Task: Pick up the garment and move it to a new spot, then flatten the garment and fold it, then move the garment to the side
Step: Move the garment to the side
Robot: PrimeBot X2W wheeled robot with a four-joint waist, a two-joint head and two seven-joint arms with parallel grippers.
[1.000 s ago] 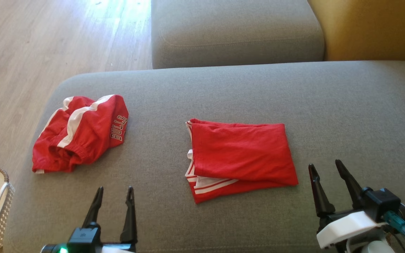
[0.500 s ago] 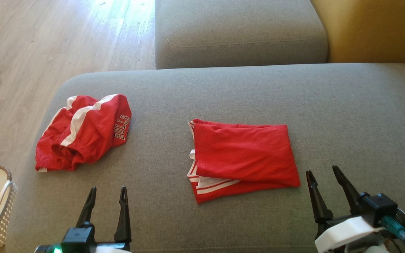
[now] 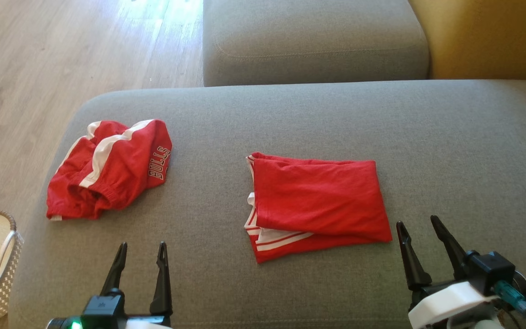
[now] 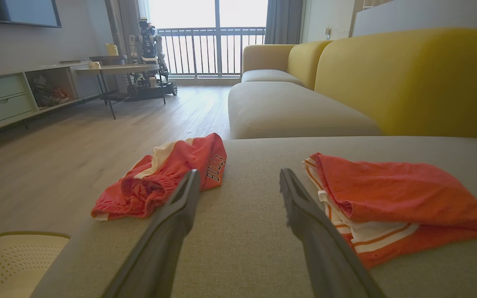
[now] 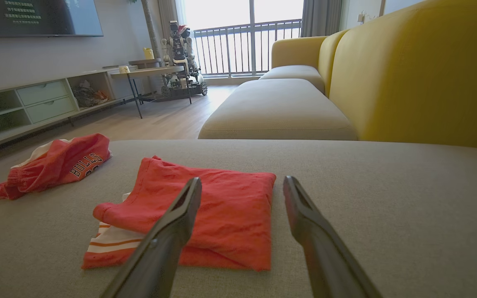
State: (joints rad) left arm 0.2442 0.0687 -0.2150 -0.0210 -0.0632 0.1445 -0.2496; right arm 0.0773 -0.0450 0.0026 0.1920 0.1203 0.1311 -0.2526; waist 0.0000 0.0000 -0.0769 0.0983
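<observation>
Step in hand, by judgement: folding is complete and the transfer aside is not yet done. The garment (image 3: 318,201), soft red knit with white striped trim, lies as a flat rectangle mid-seat on the grey woven sofa (image 3: 450,132). The left claw (image 3: 142,246) and right claw (image 3: 417,221) stand apart, empty. The next move calls for gripping all stacked layers together.

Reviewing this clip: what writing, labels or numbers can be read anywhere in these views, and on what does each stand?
"BULLS": outlined capitals on the crumpled red shorts with white stripes.
Too small to read: lines of pale text on the dark wall screen in the right wrist view.
No writing shows on the folded red garment with white trim.
</observation>
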